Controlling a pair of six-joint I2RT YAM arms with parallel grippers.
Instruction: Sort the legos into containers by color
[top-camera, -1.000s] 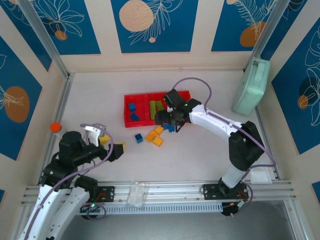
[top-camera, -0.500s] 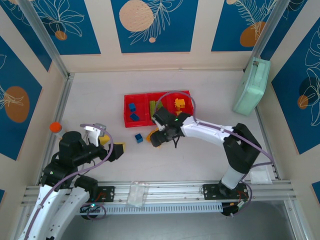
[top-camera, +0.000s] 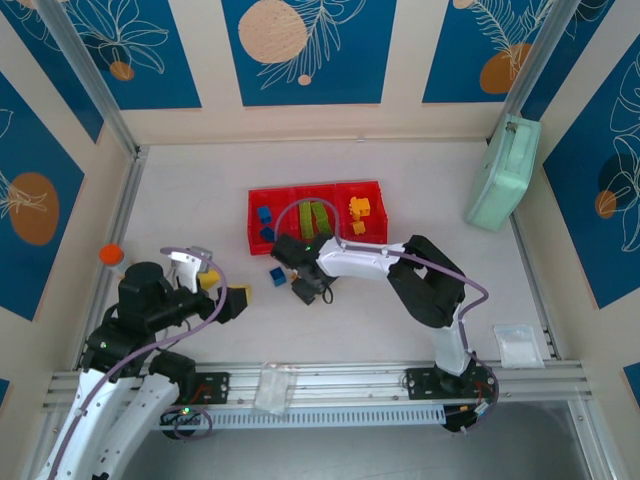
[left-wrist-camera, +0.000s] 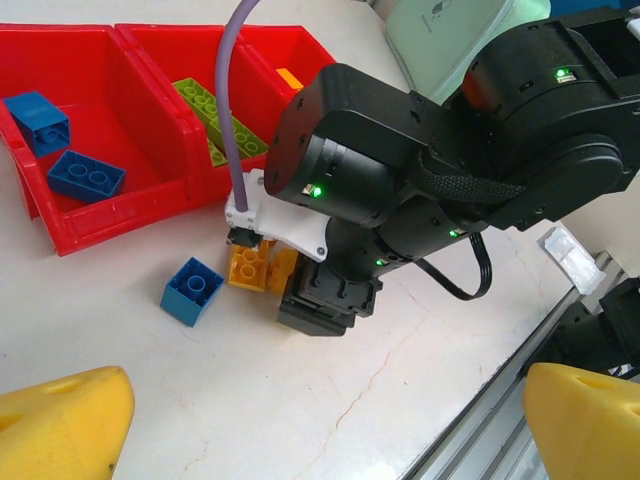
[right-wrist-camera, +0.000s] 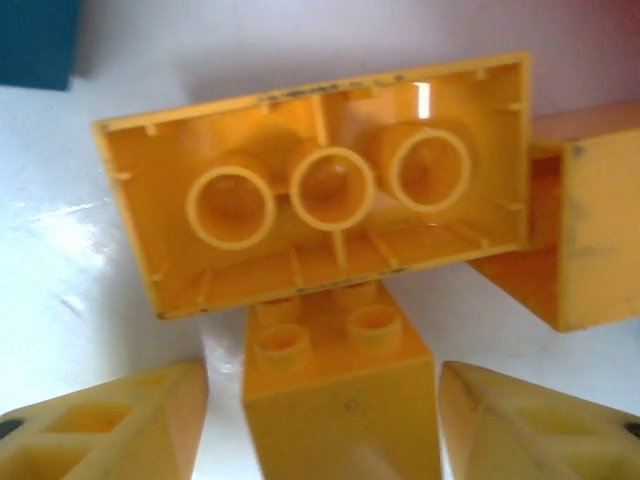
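Straddling a square yellow-orange brick (right-wrist-camera: 335, 375) with fingers spread and nothing gripped, the right hand (right-wrist-camera: 325, 425) risks also snagging the adjacent upturned long brick (right-wrist-camera: 320, 185) on closing.

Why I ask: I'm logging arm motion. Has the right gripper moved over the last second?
Yes. In the top view the right gripper has swung left and toward the near edge, away from the red tray.
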